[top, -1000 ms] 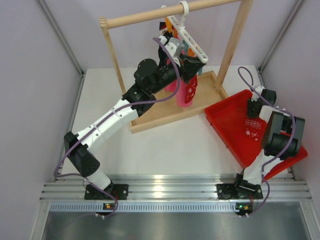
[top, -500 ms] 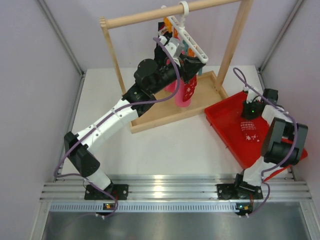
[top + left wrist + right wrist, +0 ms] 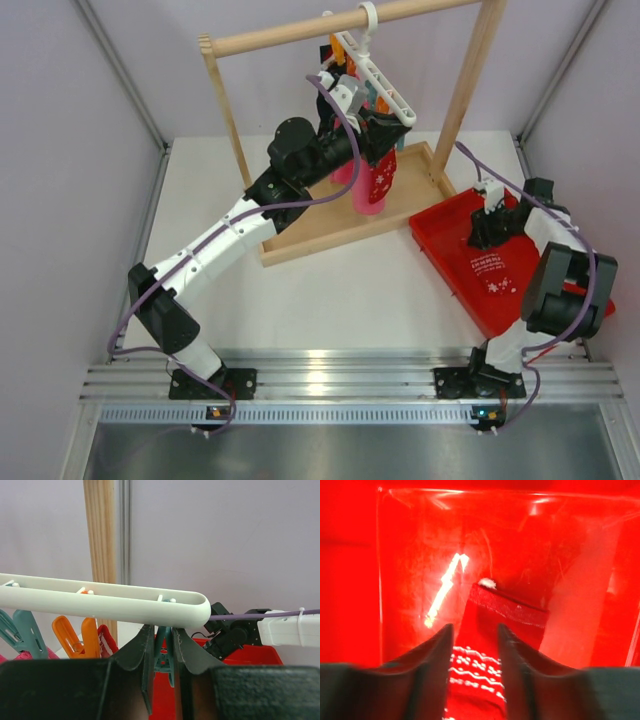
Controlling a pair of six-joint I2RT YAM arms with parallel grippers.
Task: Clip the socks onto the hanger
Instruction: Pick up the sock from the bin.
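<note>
The left gripper (image 3: 162, 650) is set narrow, pinching a teal clip (image 3: 163, 662) just beneath the hanger (image 3: 100, 600), whose rounded end stops just right of it with open air beyond. One hanging sock (image 3: 375, 185) points down below it. The right gripper (image 3: 475, 630) is spread apart over the second sock (image 3: 505, 612), whose cuff points away from it toward the red tray (image 3: 410, 555) wall. The sock's white print is unreadable.

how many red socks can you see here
2. One sock hangs under the white hanger, beside the left tool, which pinches a teal clip. The other sock lies in the red tray under the open right tool. More could be hidden behind the left arm.
</note>
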